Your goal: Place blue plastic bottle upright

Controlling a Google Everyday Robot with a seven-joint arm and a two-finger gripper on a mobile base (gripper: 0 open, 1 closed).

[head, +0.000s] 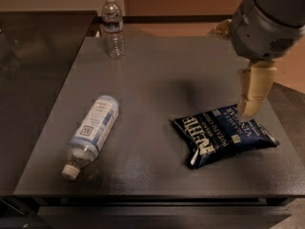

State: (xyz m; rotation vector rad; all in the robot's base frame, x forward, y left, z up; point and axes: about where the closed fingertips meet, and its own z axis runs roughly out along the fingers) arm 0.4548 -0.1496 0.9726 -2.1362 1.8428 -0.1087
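Observation:
The blue plastic bottle (92, 130) lies on its side on the left part of the dark table (157, 75). Its white cap points toward the front-left edge, and its pale blue-and-white label with a small square mark faces up. My gripper (251, 101) hangs from the grey arm at the right side of the table, just above the far right corner of a chip bag. It is far to the right of the bottle and holds nothing that I can see.
A smaller clear bottle with a narrow dark label (113, 26) stands upright at the table's back left. A dark blue chip bag (221, 135) lies flat at the front right. A second dark surface (33, 56) adjoins the table on the left.

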